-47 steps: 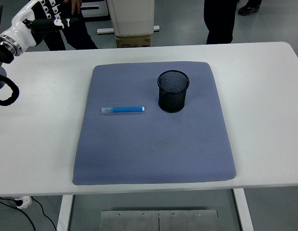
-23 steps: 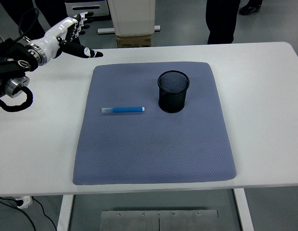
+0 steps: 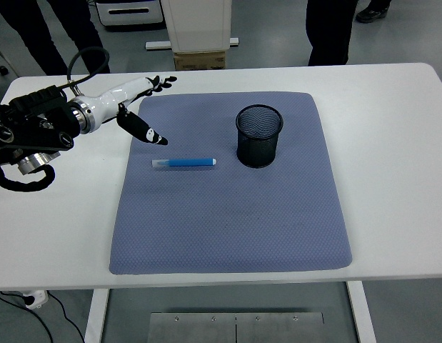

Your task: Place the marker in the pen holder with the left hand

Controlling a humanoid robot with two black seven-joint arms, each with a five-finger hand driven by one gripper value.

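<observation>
— Where's the marker [image 3: 183,163]?
— Flat on the mat [image 3: 228,214], just below your left hand [image 3: 138,107]; fingers [image 3: 151,133] spread, holding nothing (ready to grasp).
— And the holder [image 3: 259,135]?
— Upright, well right.

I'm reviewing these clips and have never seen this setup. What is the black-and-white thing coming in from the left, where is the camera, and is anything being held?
There is one view, from a camera on the robot's head, looking down over a white table. The thing on the left is the robot's left arm, ending in a five-fingered left hand. Its fingers are spread and it holds nothing. On the table lies a grey-blue mat. On the mat are a blue marker, lying flat just below the hand, and an upright black mesh pen holder to its right. The right arm is out of view. People's legs show at the top.
</observation>
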